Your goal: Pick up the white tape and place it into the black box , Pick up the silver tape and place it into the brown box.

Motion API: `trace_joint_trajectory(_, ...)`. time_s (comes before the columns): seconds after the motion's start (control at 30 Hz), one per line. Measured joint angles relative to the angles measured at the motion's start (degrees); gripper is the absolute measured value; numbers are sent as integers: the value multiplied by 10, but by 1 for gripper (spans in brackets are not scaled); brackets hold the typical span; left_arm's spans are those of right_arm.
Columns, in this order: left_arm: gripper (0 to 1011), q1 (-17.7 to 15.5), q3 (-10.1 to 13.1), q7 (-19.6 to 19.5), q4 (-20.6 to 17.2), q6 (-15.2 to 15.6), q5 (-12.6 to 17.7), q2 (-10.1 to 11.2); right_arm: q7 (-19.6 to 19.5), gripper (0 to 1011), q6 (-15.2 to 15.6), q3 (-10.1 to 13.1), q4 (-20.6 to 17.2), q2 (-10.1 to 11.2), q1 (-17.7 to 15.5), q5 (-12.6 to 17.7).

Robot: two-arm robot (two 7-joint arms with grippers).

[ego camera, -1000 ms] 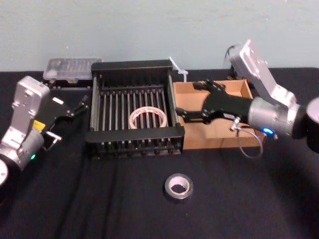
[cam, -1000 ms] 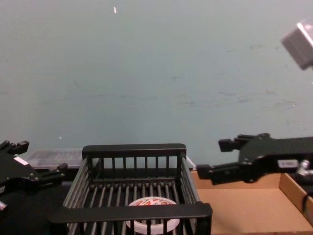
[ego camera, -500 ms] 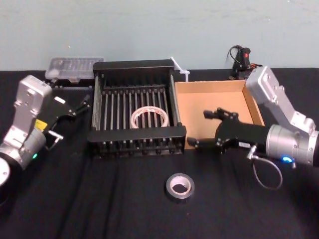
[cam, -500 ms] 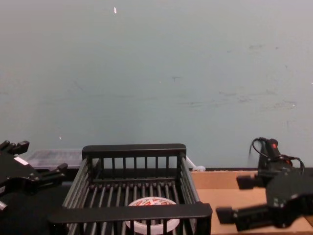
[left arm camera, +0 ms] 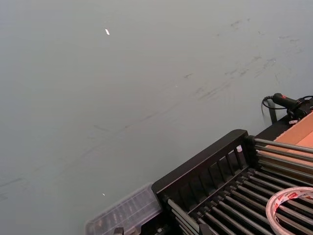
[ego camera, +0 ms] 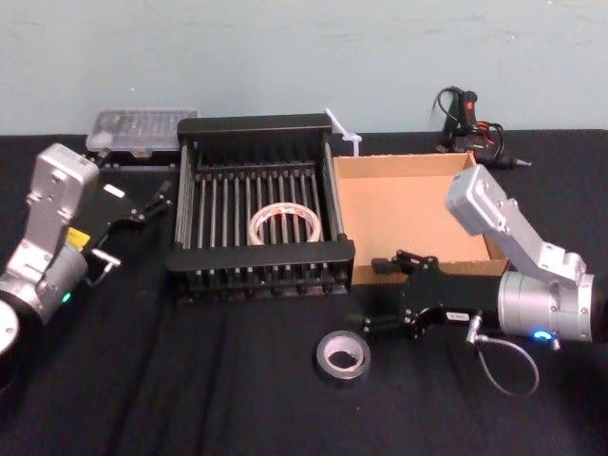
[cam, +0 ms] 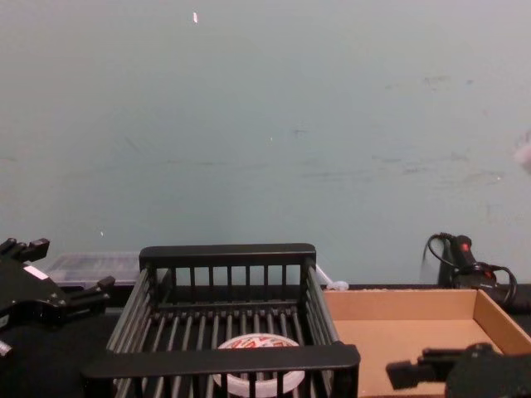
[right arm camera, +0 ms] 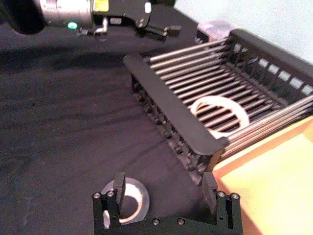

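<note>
The right gripper [ego camera: 380, 296], jaws apart, hovers just beside the silver tape [ego camera: 341, 355] on the desk [ego camera: 190, 399] (near the black box [ego camera: 258, 255], where the white tape [ego camera: 282, 223] lies). The left gripper [ego camera: 157, 199], jaws apart, hangs parked beside that box.

Even, diffuse indoor light; soft shadows on the black tablecloth [ego camera: 190, 380]; mild blur throughout, wall [cam: 265, 124] evenly lit, no glare.

Open black surface [ego camera: 190, 380] surrounds silver tape [ego camera: 341, 356] at front & left; right tool [ego camera: 385, 296], fingers spread, hangs just beside it on the right. Black box [ego camera: 258, 256] front rail stands between tape & white tape [ego camera: 282, 221]. Brown box [ego camera: 404, 204] floor bare, open from above.
</note>
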Motion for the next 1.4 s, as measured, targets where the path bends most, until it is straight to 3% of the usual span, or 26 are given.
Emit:
trace_joint_trajectory(0.57,1001,0,0,0,0,0,0,0,16,1002,24,-50,40,-9,33,-15)
trace_joint_trajectory(1.4,1001,0,0,0,0,0,0,0,20,1002,31,-72,72,-26,51,-25)
